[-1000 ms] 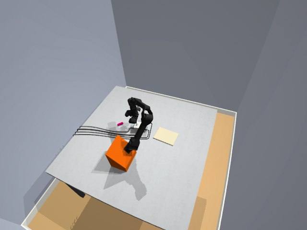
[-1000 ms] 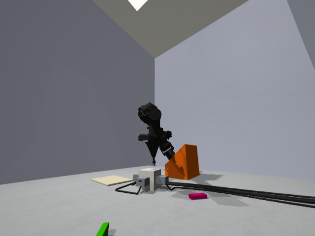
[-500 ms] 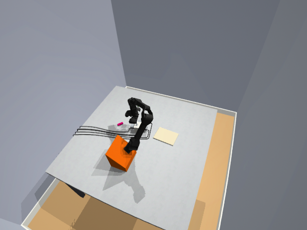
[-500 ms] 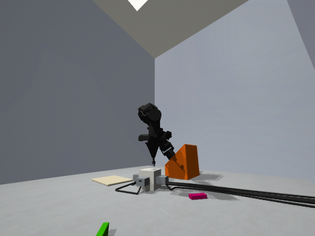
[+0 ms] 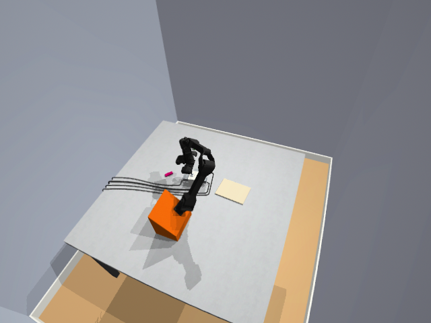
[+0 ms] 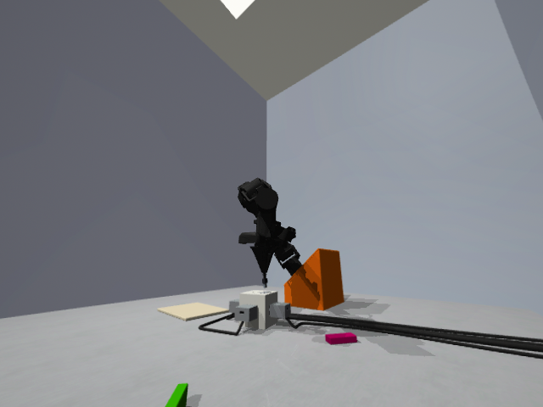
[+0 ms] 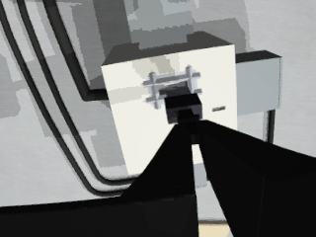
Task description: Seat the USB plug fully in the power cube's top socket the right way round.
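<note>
The white power cube [image 6: 253, 299] [image 7: 143, 133] stands on the table, with grey plugs in its sides. On its top, pale raised bars [image 7: 154, 90] surround the dark socket opening, partly hidden by the plug. My gripper [image 6: 264, 275] [image 7: 191, 132] points down over the cube, shut on the small black USB plug [image 6: 265, 281] [image 7: 183, 109]. In the exterior view the plug is upright, its pale tip at or just above the cube's top. Whether the tip is inside the opening, and which way round it faces, I cannot tell. In the top view the arm hides much of the cube.
Black cables [image 5: 139, 183] [image 6: 372, 326] run from the cube to the table edge. An orange wedge block [image 5: 167, 215] [image 6: 331, 278] stands by the arm's base. A magenta block [image 5: 168, 173] [image 6: 341, 337], a cream flat square [image 5: 233, 191] [image 6: 193, 310] and a green object [image 6: 177, 395] lie around.
</note>
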Robot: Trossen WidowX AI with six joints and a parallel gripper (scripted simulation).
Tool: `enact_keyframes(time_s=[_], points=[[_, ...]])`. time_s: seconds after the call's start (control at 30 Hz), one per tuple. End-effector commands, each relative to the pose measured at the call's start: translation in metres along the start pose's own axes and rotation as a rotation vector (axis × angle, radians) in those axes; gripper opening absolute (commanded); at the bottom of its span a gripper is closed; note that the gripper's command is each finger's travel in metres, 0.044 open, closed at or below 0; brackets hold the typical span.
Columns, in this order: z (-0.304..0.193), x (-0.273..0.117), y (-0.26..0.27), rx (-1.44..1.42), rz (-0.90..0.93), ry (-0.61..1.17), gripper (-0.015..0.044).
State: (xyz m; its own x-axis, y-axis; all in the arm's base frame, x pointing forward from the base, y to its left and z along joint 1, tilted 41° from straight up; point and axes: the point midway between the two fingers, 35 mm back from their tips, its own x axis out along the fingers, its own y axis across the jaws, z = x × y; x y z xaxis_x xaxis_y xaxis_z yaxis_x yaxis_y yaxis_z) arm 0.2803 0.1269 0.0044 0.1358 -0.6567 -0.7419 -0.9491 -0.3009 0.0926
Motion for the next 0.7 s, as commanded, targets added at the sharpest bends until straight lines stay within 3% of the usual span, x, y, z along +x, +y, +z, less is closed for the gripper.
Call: enact_keyframes(time_s=[0.0,0.67], points=[[0.0004,0.0027,0.0006,-0.011,0.004,0.007,0.0],[-0.0003,0.0052,0.0007,-0.023,0.003,0.013,0.0]])
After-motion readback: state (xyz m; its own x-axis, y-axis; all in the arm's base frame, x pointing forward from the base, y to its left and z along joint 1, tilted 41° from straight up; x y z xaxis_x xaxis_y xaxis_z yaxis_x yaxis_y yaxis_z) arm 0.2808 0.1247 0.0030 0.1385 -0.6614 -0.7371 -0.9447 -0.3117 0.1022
